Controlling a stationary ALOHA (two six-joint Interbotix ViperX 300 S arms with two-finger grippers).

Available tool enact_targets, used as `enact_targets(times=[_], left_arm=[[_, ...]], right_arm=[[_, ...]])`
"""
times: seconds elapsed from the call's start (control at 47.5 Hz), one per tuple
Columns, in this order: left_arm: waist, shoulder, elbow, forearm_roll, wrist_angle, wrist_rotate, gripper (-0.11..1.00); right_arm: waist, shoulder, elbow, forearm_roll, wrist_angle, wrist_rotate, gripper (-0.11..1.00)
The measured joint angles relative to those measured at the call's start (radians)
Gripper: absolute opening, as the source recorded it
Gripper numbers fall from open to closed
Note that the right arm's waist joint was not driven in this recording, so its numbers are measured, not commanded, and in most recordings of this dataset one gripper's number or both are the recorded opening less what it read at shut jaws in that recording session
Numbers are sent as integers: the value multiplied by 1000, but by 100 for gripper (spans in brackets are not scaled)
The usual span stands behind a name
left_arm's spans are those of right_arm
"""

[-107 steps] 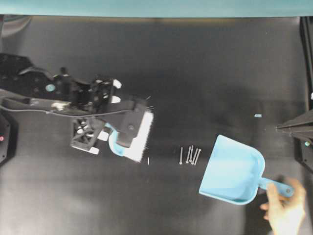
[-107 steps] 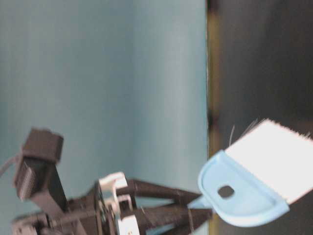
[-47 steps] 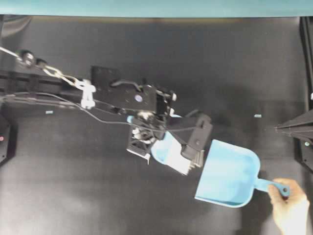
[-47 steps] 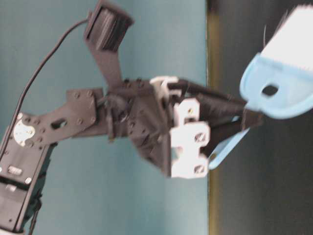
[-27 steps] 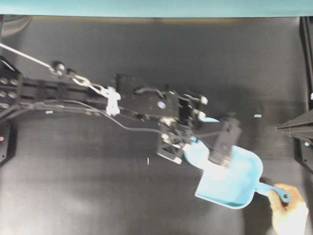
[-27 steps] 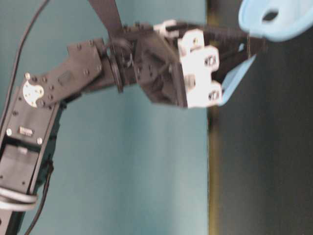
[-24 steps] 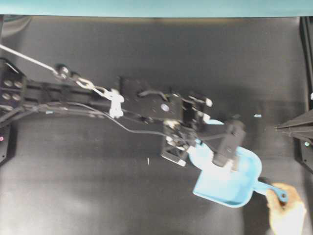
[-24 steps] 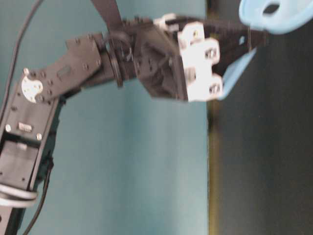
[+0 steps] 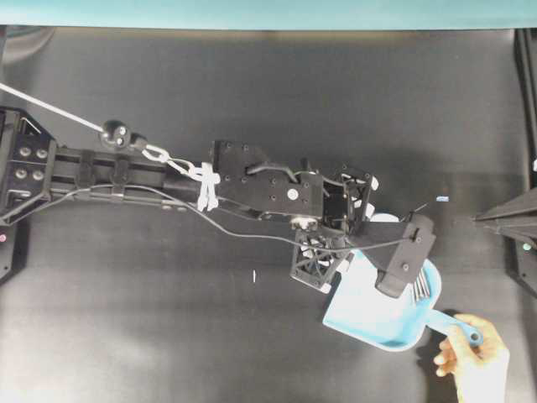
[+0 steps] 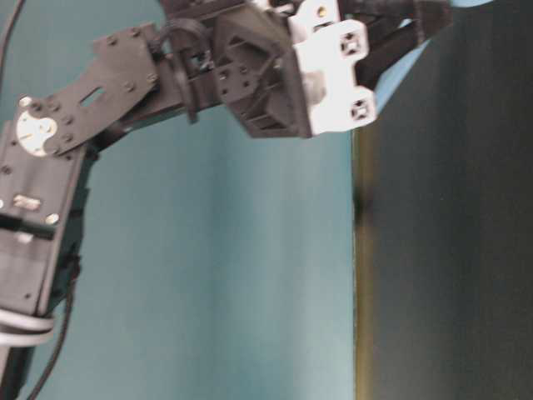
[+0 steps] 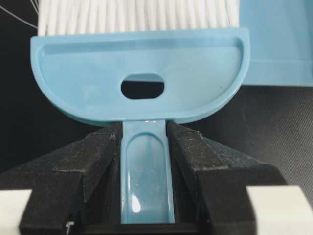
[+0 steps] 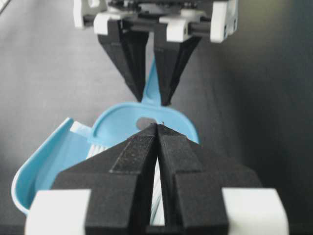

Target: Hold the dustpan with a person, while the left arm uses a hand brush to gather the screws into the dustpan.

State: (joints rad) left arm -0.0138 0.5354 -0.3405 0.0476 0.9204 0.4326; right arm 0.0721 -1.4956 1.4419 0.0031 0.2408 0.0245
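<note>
My left gripper is shut on the slim handle of the light blue hand brush. Its white bristles point into the light blue dustpan. From overhead the left arm reaches across, and its wrist covers most of the brush. A person's hand holds the dustpan handle at the lower right. One thin scrap lies alone on the mat. The screws are in the dustpan's tray. My right gripper is shut on nothing and faces the brush head.
The table top is a black mat with a teal wall along its far edge. A small pale blue scrap lies right of the arm. The right gripper sits at the right edge, above the hand.
The left arm has swept right with the brush, from left of the screws into the dustpan's tray. The dustpan has turned slightly and the hand has shifted with its handle. The right arm has not moved.
</note>
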Motion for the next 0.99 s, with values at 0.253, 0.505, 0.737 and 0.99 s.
enact_targets(times=[0.253,0.505,0.737,0.99], left_arm=[[23,-221,126,0,3,-9,30],[18,-440,414,0,-84,-28,30],[15,-568,686,0,-407,-87,30],[17,-634,879,0,-604,-138,31]], right_arm=[[0,0,0,2,0,0,0],[0,0,0,0,0,0,0],[0,-2,0,0,0,0,0],[0,-2,0,2,0,0,0]])
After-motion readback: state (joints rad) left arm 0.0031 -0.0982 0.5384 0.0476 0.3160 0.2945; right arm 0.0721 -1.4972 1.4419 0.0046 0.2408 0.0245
